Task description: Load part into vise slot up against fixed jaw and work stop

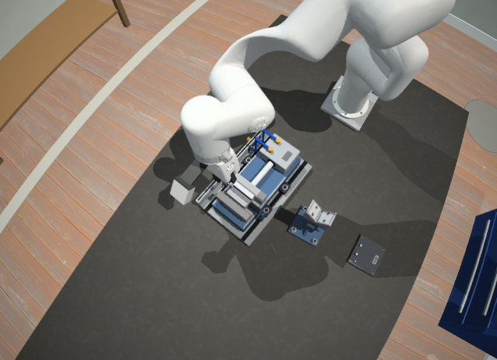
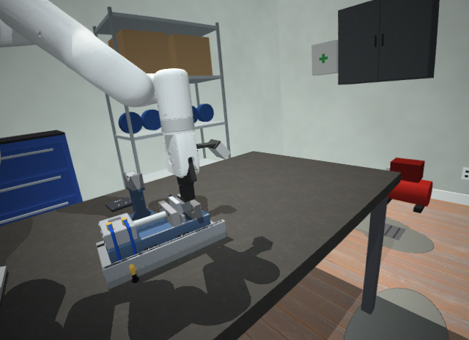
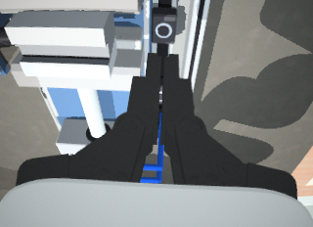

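Wrist view is showing the pincer [image 3: 162, 86] pressed together, gripping nothing, hanging over the vise's [image 1: 252, 188] near rail. Part [image 1: 245, 189], a pale block, is apparently lying between the jaws, though its seating is unclear. V-block [image 1: 320, 216] and infeed plate [image 1: 366, 254] are standing apart on the worktop [image 1: 160, 288].

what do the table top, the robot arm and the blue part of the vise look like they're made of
Table top: dark, matte, faintly mottled, possibly laminate or rubber mat; no shine.
Robot arm: smooth white shell with soft highlights, looks like painted metal or moulded plastic.
Vise body: flat blue, probably painted or anodised metal, beside pale grey, metal-looking blocks.
All are guesses from colour and sheen.
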Motion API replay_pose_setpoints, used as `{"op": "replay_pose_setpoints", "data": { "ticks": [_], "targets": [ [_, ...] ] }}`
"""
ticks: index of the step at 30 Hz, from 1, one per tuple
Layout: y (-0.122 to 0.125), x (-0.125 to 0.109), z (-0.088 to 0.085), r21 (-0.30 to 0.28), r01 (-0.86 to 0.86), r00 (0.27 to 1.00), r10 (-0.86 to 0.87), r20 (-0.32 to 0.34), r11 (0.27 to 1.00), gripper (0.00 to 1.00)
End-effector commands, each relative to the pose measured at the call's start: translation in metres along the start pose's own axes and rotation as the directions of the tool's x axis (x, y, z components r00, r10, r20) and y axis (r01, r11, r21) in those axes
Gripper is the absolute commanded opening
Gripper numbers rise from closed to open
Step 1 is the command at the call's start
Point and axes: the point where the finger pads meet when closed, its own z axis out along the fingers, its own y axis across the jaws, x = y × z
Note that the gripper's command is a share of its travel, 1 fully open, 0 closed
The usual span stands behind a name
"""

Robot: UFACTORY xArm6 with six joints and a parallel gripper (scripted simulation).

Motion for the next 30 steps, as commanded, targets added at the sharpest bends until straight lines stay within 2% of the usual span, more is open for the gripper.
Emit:
{"op": "replay_pose_setpoints", "data": {
  "ticks": [1, 8, 15, 30],
  "targets": [
    [0.000, 0.001, -0.017, -0.001, 0.000, 1.000, 0.000, -0.004, 1.000, 0.00],
    [0.000, 0.001, -0.032, -0.001, 0.000, 1.000, 0.000, -0.004, 1.000, 0.00],
    [0.000, 0.001, -0.037, -0.001, 0.000, 1.000, 0.000, -0.004, 1.000, 0.00],
    [0.000, 0.001, -0.039, -0.001, 0.000, 1.000, 0.000, -0.004, 1.000, 0.00]
  ]
}}
